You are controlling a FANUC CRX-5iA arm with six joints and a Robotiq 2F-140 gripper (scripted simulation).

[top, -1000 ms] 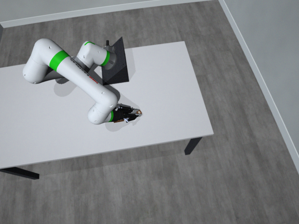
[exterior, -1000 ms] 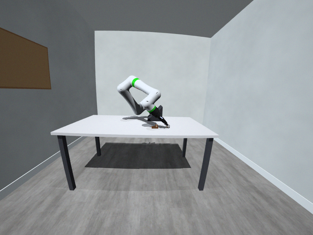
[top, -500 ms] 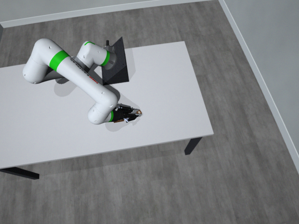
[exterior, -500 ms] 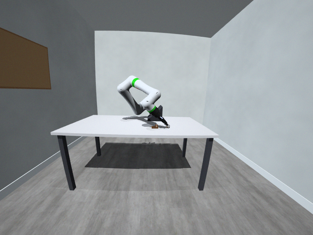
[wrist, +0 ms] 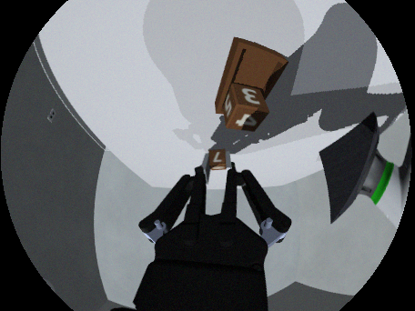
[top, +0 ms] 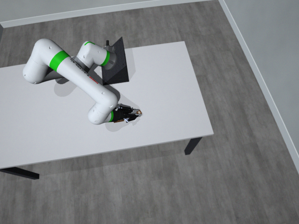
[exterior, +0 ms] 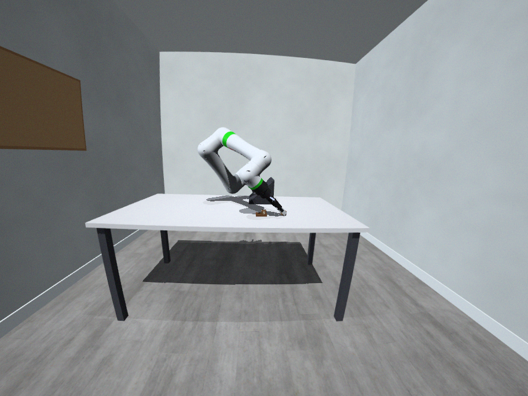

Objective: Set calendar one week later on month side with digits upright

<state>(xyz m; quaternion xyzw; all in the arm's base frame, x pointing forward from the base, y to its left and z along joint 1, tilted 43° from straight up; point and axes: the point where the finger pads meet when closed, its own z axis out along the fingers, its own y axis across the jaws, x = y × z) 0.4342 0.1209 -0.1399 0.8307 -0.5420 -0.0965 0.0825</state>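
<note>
Claw (wrist: 217,174) is clenched on one small cube (wrist: 217,158) low over the counter (top: 156,79), and I see the tray (wrist: 255,64) with the other cube (wrist: 246,107) back beneath the hand.

White table (top: 156,72): dark base plate (top: 120,72) at the far edge; brown tray (wrist: 251,66) flat nearer the near-right corner.

Tray (wrist: 249,66) with cube (wrist: 246,107) stands beneath the end effector (wrist: 217,172).
</note>
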